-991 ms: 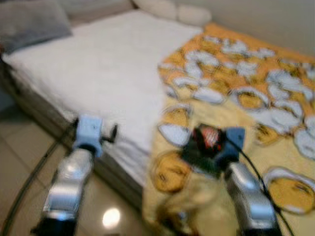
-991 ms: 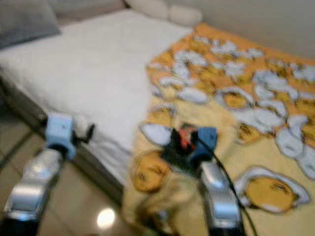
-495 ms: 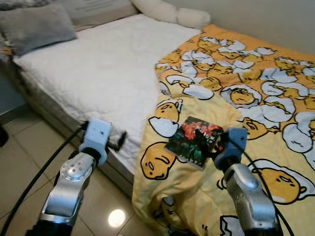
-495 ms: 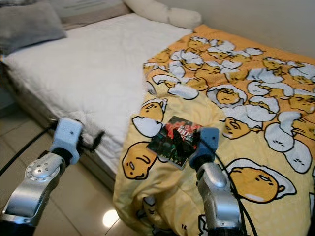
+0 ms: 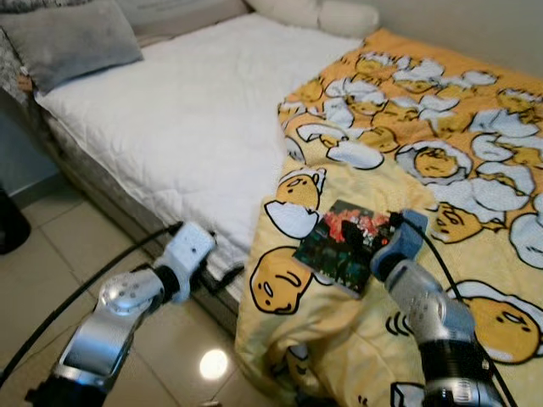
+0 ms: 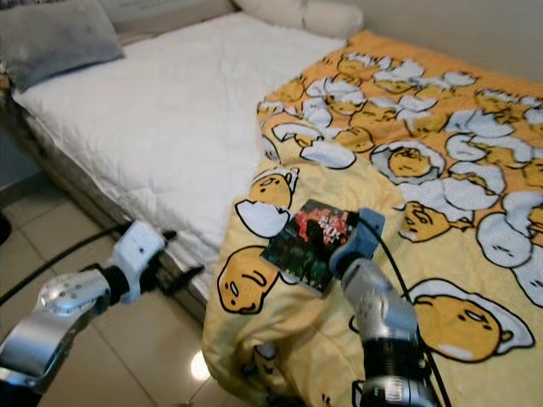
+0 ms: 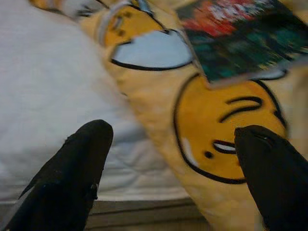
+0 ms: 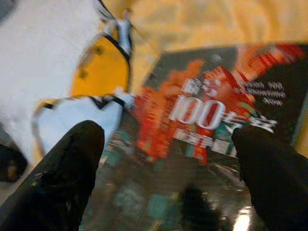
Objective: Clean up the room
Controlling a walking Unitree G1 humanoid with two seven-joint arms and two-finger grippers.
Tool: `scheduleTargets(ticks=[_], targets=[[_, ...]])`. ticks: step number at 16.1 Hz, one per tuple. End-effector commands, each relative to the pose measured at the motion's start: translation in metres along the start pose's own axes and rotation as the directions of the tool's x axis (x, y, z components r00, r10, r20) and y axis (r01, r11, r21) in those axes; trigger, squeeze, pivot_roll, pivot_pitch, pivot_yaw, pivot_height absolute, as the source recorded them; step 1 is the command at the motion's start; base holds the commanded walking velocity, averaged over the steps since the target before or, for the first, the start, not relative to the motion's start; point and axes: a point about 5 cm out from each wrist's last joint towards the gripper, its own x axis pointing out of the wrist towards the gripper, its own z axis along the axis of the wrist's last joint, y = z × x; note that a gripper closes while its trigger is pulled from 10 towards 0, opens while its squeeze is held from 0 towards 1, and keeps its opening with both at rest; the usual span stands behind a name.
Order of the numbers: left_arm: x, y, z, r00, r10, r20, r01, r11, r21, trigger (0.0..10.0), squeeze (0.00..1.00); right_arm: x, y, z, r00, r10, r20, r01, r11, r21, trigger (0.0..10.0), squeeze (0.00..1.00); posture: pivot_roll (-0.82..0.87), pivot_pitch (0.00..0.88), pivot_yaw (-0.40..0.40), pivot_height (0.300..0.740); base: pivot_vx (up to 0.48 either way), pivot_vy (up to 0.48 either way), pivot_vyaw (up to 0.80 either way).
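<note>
- Where the yellow blanket (image 5: 424, 212) hangs over the bed's near edge, a book (image 5: 346, 246) lies flat on it, beside the bare white mattress (image 5: 187, 119).
- Right gripper (image 8: 168, 187): fingers spread wide, hovering over the book's cover, not gripping it.
- Left gripper (image 7: 173, 178): fingers apart, empty, at the mattress edge just beside the blanket's fold.
- Grey pillow (image 5: 68, 38) at the head; tiled floor (image 5: 59, 254) below.
- Since half a second ago, the left gripper has swung in toward the blanket.

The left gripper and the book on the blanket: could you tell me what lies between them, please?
In the left wrist view, the left gripper, open, faces the book; between them lies just yellow blanket, with an egg-character print, no other object.
</note>
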Motion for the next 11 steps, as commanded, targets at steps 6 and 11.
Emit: scheduleTargets(ticks=[6, 11], targets=[[0.0, -0.008, -0.001, 0.999, -0.049, -0.011, 0.049, 0.999, -0.004, 10.0, 1.0, 0.003, -0.027, 0.006, 0.994, -0.095, -0.055, 0.095, 0.995, 0.0, 10.0, 0.0, -0.01, 0.0, -0.013, 0.74, 0.0, 0.0, 0.0], [0.0, -0.012, -0.003, 0.998, -0.067, -0.015, 0.067, 0.998, -0.002, 10.0, 1.0, 0.002, -0.03, 0.0, 0.991, -0.034, -0.129, 0.047, 0.994, 0.103, 10.0, 0.0, -0.01, 0.0, -0.019, 0.74, 0.0, 0.0, 0.0]])
